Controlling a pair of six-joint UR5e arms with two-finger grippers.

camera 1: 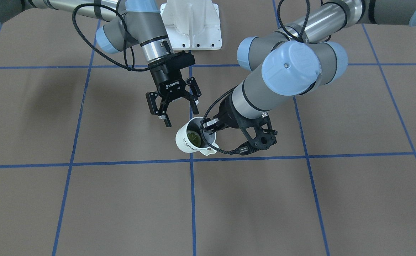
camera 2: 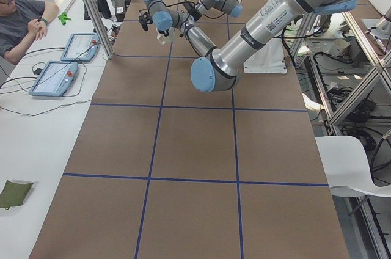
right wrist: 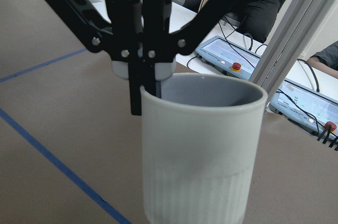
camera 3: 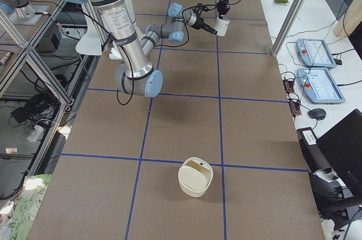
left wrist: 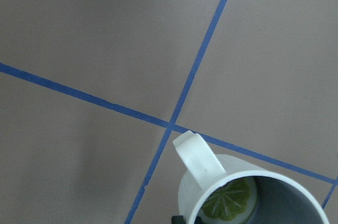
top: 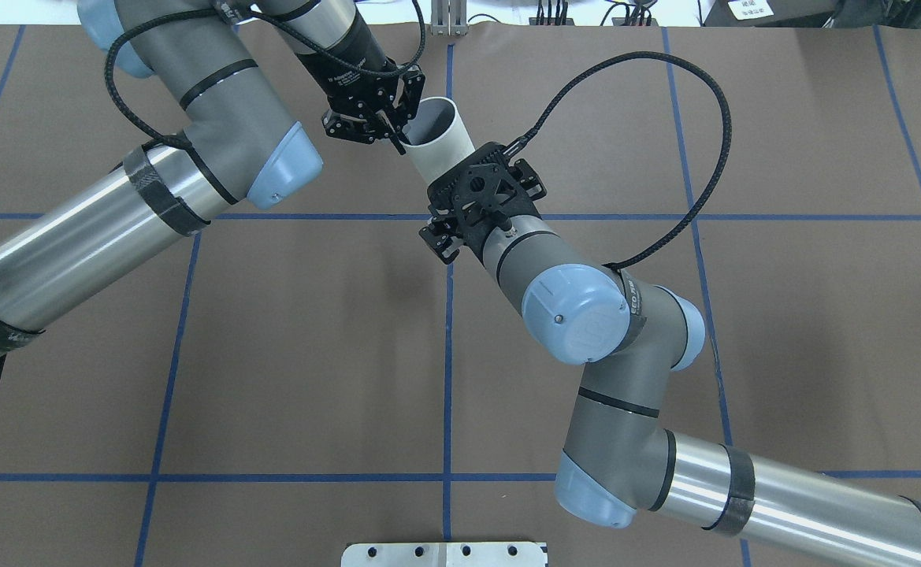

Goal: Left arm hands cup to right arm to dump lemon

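Cup (camera 1: 186, 140): held tilted above the table (camera 1: 122, 199), lemon (camera 1: 194, 137) inside.
Left hand (camera 1: 208, 126): pinching the cup's rim.
Right hand (camera 1: 181, 113): spread beside the cup; contact unclear.
Progress: we judge the handover half-made; right grasp, release and dump are left.

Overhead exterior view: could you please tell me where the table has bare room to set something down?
The middle square left of the centre tape line is bare; so is the far right square. Crowded: far centre, where the left end effector and right wrist meet at the cup.
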